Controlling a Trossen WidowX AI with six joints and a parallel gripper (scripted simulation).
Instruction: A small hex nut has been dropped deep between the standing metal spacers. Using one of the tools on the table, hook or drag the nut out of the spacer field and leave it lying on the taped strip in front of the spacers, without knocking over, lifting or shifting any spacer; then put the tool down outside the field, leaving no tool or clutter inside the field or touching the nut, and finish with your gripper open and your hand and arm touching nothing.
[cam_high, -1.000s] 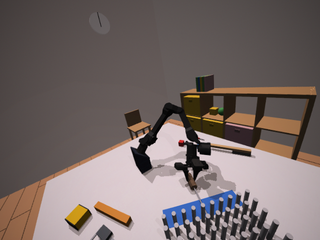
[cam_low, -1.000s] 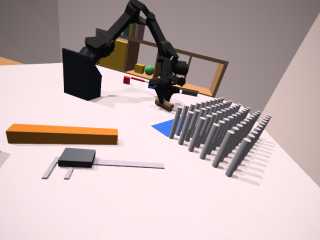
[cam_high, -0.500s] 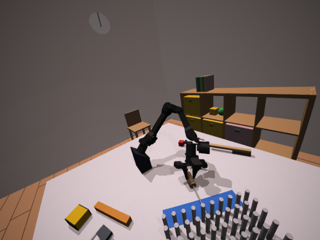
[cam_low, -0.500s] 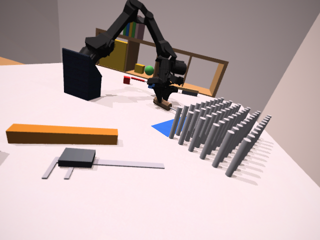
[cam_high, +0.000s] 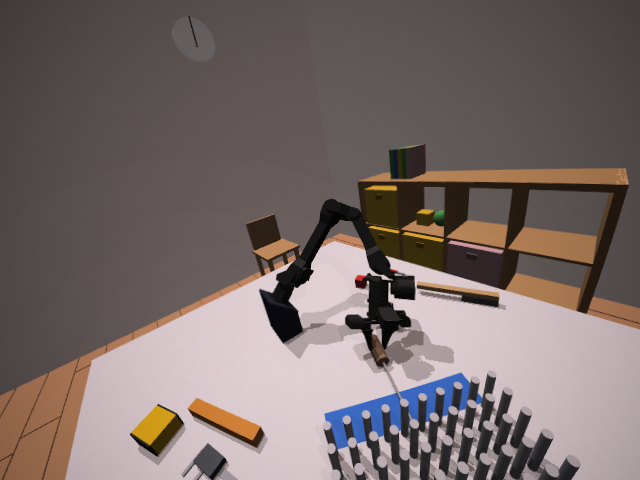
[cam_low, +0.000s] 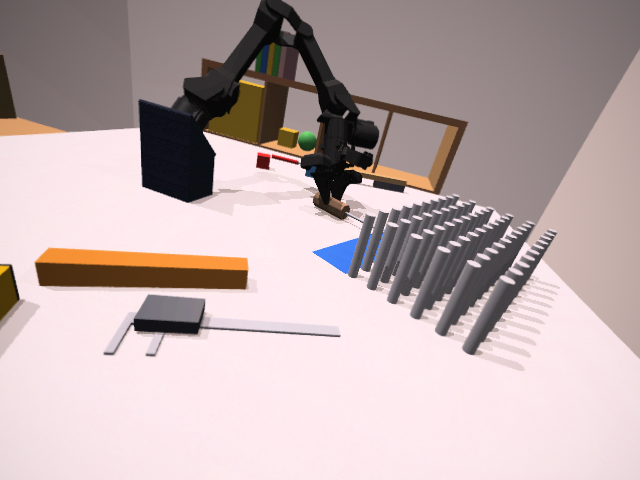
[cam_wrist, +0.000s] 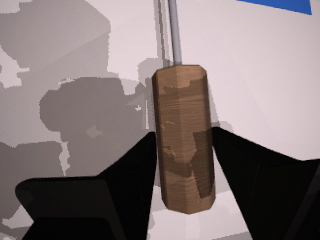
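Observation:
My gripper (cam_high: 379, 345) (cam_low: 332, 200) (cam_wrist: 183, 135) is shut on the wooden handle (cam_high: 379, 354) (cam_low: 338, 208) (cam_wrist: 182, 105) of a tool, low over the table. The tool's thin metal shaft (cam_high: 391, 382) (cam_low: 355, 218) (cam_wrist: 174, 35) reaches from the handle across the blue taped strip (cam_high: 361, 409) (cam_low: 336, 252) (cam_wrist: 285, 4) to the front row of spacers in the top view. The grey metal spacers (cam_high: 404, 413) (cam_low: 430, 284) stand upright in rows behind the strip. The shaft's far end is hidden among them. I cannot see the hex nut in any view.
An orange bar (cam_high: 225, 422) (cam_low: 142, 268), a yellow block (cam_high: 157, 428) and a dark caliper-like tool (cam_high: 207, 460) (cam_low: 169, 313) lie to the side of the spacers. A red block (cam_high: 360, 281) (cam_low: 263, 160) and a long wooden brush-like piece (cam_high: 454, 291) lie behind the arm.

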